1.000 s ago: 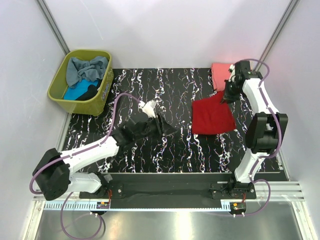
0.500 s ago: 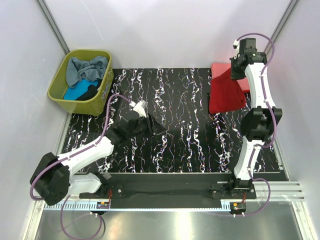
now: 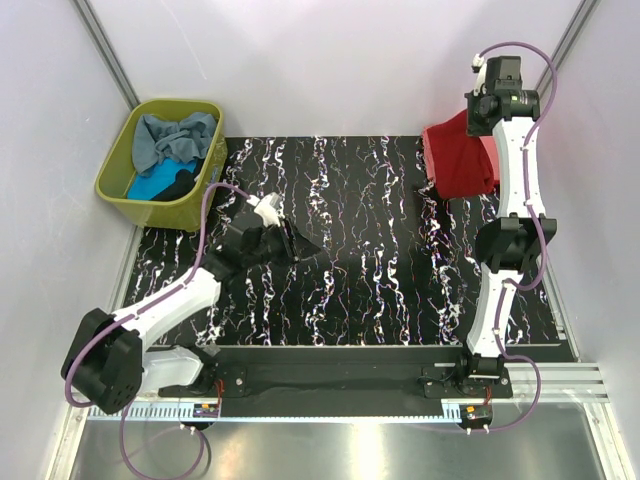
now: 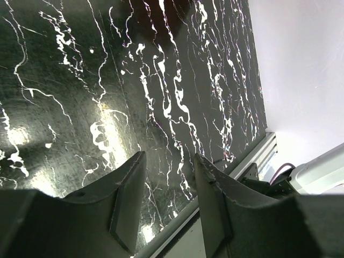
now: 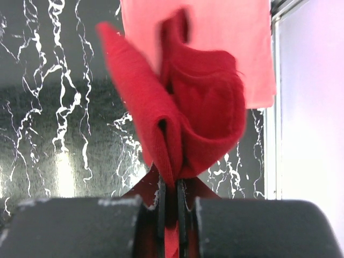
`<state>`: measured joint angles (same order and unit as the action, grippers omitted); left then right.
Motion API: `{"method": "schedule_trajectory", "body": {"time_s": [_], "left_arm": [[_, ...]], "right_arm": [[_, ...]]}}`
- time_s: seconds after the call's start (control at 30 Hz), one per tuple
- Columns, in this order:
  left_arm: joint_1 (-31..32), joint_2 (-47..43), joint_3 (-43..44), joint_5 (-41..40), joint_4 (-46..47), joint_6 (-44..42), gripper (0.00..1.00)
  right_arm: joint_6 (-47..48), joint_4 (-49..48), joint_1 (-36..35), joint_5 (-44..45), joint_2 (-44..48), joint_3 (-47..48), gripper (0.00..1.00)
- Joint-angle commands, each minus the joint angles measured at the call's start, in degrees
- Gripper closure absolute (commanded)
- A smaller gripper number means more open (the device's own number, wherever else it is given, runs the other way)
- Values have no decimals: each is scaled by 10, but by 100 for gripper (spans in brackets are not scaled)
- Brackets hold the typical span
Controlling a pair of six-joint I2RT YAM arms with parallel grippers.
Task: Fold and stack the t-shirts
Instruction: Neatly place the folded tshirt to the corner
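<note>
**Quick tally, what I've got in view**

Tees: 5 total. 2 are out at the desk's (image 3: 360, 290) far right corner: 1 dark red tee (image 3: 458, 165) and 1 coral-pink tee (image 5: 226, 32).

The other 3 are in the basket: 1 grey-blue tee (image 3: 175, 135), 1 turquoise tee (image 3: 148, 186), 1 black tee (image 3: 180, 183).

Baskets: 1, the olive-green basket (image 3: 115, 165) at the far left corner.

Grippers: 2. My right gripper (image 5: 171, 185) is pinching the dark red tee. My left gripper (image 4: 169, 161) has its jaws apart w/ nothing between them.

Arms: 2. Desks: 1.
</note>
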<state>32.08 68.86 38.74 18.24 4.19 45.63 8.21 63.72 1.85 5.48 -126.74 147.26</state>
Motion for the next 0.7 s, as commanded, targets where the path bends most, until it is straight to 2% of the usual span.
{"method": "schedule_trajectory", "body": {"time_s": [0.0, 0.37, 0.67], "left_arm": [[-6, -8, -9, 29, 24, -15, 55], [-38, 32, -19, 144, 68, 11, 49], [-43, 47, -16, 159, 93, 20, 49]], "right_arm": [[15, -12, -4, 17, 1, 37, 100], [15, -14, -4, -18, 19, 71, 100], [35, -25, -9, -54, 10, 72, 100]]}}
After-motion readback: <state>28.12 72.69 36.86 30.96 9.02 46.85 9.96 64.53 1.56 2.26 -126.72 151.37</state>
